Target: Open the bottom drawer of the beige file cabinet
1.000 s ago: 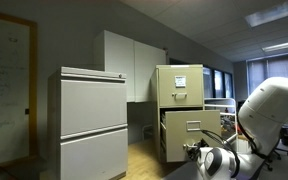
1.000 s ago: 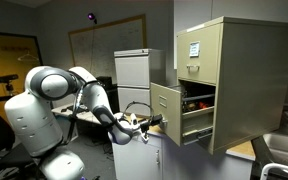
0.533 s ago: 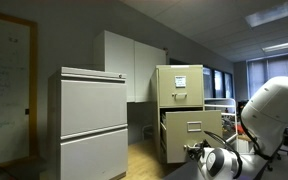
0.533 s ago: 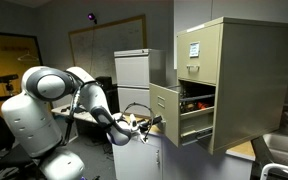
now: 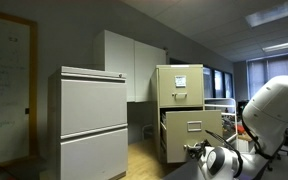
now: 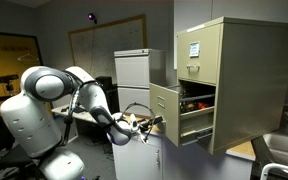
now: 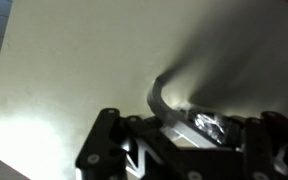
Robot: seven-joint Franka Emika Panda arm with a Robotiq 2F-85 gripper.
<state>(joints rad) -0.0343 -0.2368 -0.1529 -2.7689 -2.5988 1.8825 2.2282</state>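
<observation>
The beige file cabinet [image 5: 179,85] stands at the back right; in an exterior view [image 6: 234,70] it fills the right side. Its bottom drawer [image 6: 165,108] is pulled out, with dark contents showing inside, and it also shows in an exterior view [image 5: 194,135]. My gripper [image 6: 149,124] is at the drawer front, low in an exterior view [image 5: 195,150]. In the wrist view the gripper [image 7: 189,125] is closed around the dark curved handle [image 7: 158,95] on the plain beige drawer front [image 7: 74,70].
A wider pale grey two-drawer cabinet [image 5: 89,120] stands nearer the camera, with white wall cupboards [image 5: 129,65] behind. A pale cabinet [image 6: 132,75] and a whiteboard [image 6: 94,45] stand behind the arm. The robot's body [image 6: 29,120] fills the left side.
</observation>
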